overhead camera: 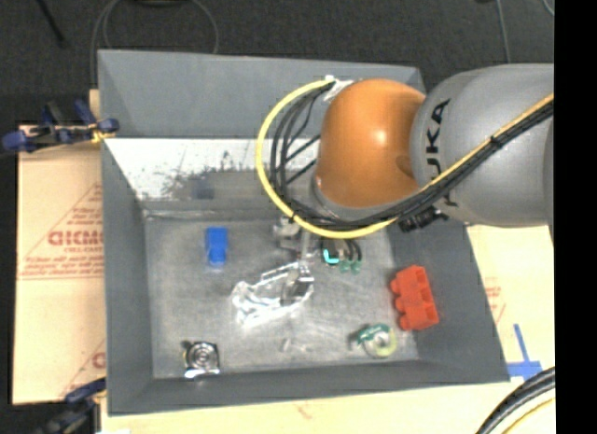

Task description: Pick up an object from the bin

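The arm point(485, 143) reached into the frame from the right, and its orange cover point(368, 143) hung above the upper middle of the grey bin point(126, 264). Below the cover, the pincer point(300, 278) was low in the middle of the bin. It was right at the upper right end of a crumpled clear plastic thing point(261, 300), which lay on the floor of the bin a little below the centre. The pincer either touched this thing or was just above it; which of the two, I could not tell. How far the pincer was open, and whether it had hold of anything, I also could not tell. Just to the right of the pincer lay a small green-blue thing point(340, 257). A blue block point(216, 245) lay to the left, apart from the plastic thing. A red brick with studs point(413, 297) lay at the right side of the bin. A round green and white thing point(375, 339) lay in the lower right, and a small round metal thing point(200, 356) lay in the lower left corner.
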You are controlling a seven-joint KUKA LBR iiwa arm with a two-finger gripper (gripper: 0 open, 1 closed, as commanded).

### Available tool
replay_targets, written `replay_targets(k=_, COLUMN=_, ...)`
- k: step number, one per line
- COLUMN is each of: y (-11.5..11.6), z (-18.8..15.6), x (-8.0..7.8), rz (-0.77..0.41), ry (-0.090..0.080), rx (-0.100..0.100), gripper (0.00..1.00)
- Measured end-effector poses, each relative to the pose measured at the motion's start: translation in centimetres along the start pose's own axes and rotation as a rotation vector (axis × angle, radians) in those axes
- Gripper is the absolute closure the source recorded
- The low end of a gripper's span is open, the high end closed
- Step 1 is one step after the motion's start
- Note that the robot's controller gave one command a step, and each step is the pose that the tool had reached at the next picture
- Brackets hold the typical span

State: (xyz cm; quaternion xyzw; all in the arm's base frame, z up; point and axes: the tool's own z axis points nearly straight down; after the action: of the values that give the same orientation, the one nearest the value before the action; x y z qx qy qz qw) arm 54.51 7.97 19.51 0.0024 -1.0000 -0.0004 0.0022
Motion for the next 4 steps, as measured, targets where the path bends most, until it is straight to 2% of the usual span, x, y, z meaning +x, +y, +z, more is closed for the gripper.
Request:
replay_targets(k=1, y=-1.6, z=11.0, x=-1.6, rz=-0.213, ry=-0.013, rx=0.001, gripper=0.0)
replay_targets(k=2, y=-1.6, z=9.4, x=-1.5, rz=-0.246, ry=-0.01, rx=0.002, gripper=0.0)
replay_targets(k=3, y=-1.9, z=9.2, x=-1.7, rz=-0.322, ry=-0.012, rx=0.002, gripper=0.0)
replay_targets(k=4, y=-1.6, z=11.8, x=-2.2, rz=-0.507, ry=-0.01, rx=0.003, gripper=0.0)
